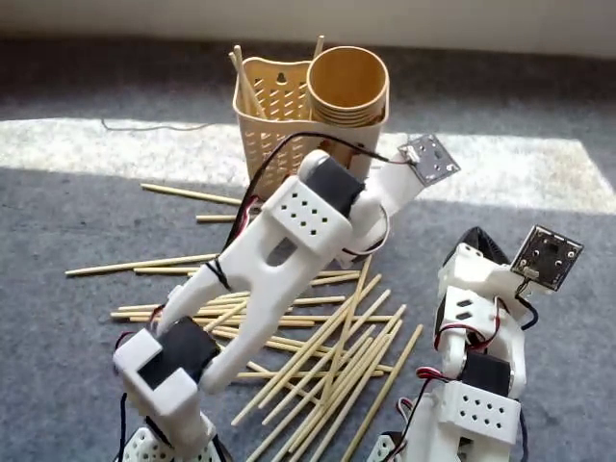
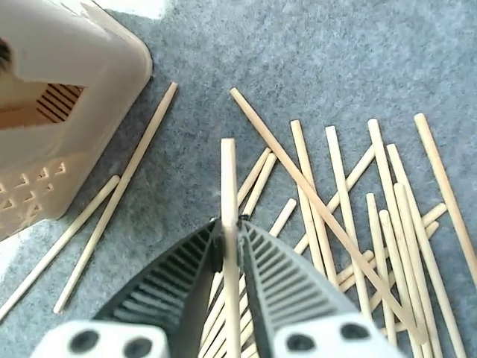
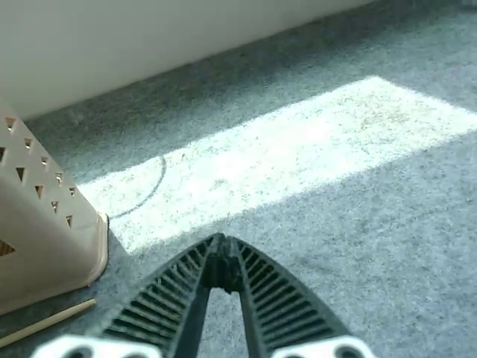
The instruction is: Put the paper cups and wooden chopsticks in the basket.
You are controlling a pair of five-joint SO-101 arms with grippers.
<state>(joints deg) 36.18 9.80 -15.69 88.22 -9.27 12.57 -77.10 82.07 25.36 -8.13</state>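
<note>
The cream perforated basket (image 1: 274,125) stands on grey carpet and holds a stack of paper cups (image 1: 348,87) and a few wooden chopsticks (image 1: 245,82). Many more chopsticks (image 1: 327,356) lie scattered on the carpet in front of it. My left arm (image 1: 289,250) stretches to just before the basket. Its gripper (image 2: 229,221) is shut on one chopstick (image 2: 228,179), which sticks out past the fingertips, above the carpet beside the basket (image 2: 67,149). My right gripper (image 3: 221,246) is shut on nothing, over bare carpet well to the right of the basket.
My right arm (image 1: 481,327) sits folded at the near right. Loose chopsticks (image 2: 343,201) spread over the carpet under the left arm, and one chopstick (image 3: 45,322) lies by the basket's base. A sunlit strip of carpet (image 1: 520,168) runs behind the basket.
</note>
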